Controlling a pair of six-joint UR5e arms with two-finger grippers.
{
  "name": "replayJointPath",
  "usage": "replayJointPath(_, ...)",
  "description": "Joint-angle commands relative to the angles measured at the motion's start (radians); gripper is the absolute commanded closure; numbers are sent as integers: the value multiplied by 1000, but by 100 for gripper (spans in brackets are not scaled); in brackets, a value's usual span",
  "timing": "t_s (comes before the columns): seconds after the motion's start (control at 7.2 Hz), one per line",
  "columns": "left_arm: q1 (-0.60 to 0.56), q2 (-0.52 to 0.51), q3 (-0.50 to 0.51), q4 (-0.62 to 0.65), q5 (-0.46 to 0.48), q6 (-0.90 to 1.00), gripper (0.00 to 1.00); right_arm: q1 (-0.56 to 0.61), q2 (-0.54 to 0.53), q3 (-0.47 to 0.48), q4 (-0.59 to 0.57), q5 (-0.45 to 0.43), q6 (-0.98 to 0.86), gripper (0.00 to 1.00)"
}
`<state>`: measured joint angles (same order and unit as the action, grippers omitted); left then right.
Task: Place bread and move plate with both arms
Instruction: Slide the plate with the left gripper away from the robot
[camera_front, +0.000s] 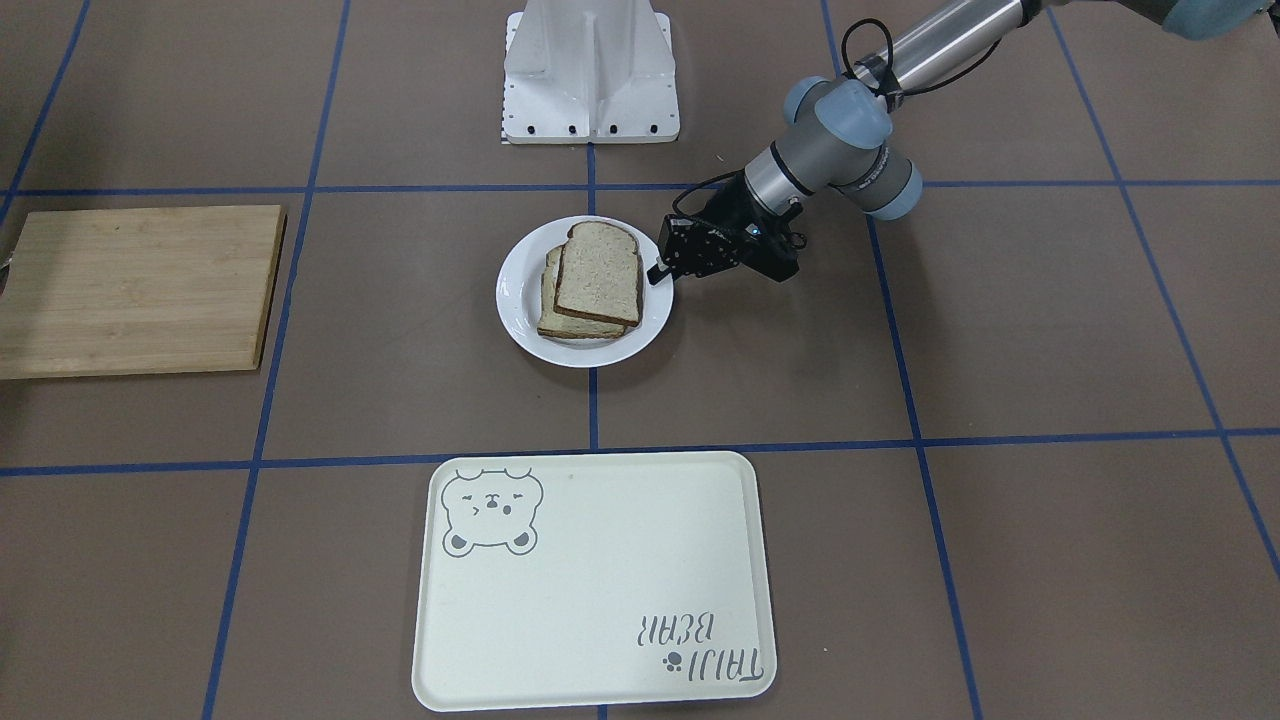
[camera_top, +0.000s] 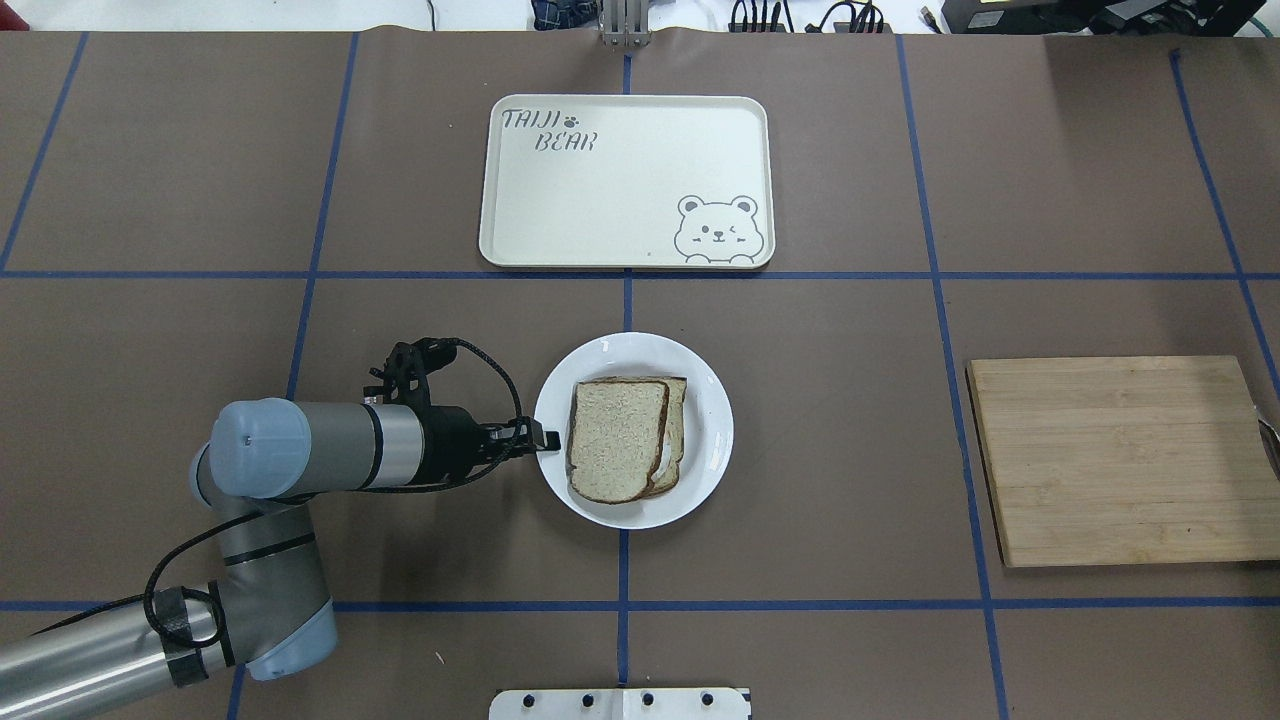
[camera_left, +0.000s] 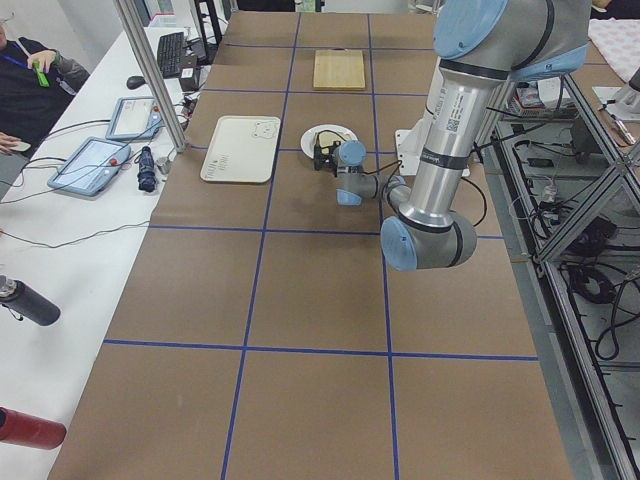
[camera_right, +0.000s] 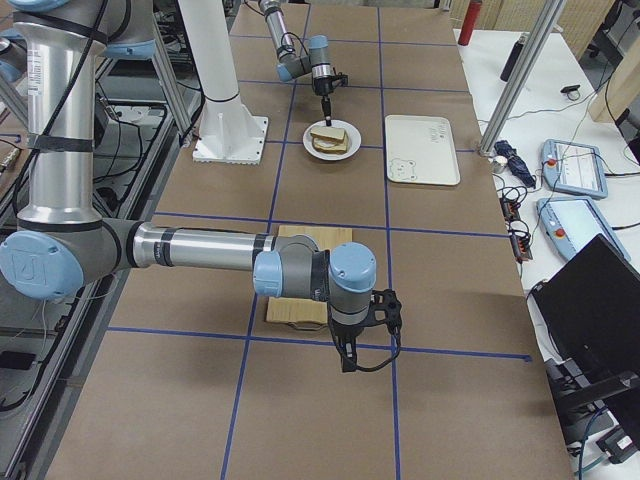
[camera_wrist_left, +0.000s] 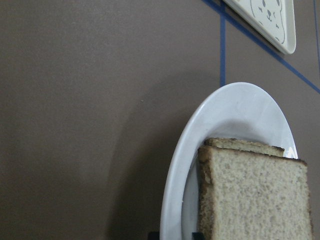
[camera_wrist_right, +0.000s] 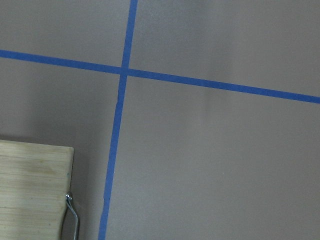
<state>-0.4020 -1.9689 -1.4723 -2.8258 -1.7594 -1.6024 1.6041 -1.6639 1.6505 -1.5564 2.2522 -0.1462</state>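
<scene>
The white plate (camera_top: 640, 347) sits at the table's middle and also shows in the front view (camera_front: 519, 300). The plain bread (camera_top: 617, 438) lies on it on top of a second slice (camera_top: 678, 430). My left gripper (camera_top: 545, 437) reaches in at a downward slant from the plate's left side. Its fingertips (camera_front: 660, 272) meet the rim. In the left wrist view the jaws straddle the plate's rim (camera_wrist_left: 172, 200) next to the bread (camera_wrist_left: 255, 200). My right gripper (camera_right: 345, 362) shows only in the exterior right view, hanging over the table beside the cutting board, and I cannot tell whether it is open.
A cream tray with a bear drawing (camera_top: 600, 200) lies beyond the plate. A wooden cutting board (camera_top: 1120, 460) lies at the right, with a metal handle (camera_wrist_right: 74, 220) at its edge. The white base post (camera_front: 590, 70) stands at the robot's side.
</scene>
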Motion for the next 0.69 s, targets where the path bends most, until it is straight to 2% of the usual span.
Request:
replayJointPath(0.0, 0, -1, -6, -58, -3, -59, 100, -1, 6, -3, -1, 0, 4, 0)
replayJointPath(0.56, -11, -45, -14, -60, -2, -169, 100, -1, 6, -2, -1, 0, 4, 0)
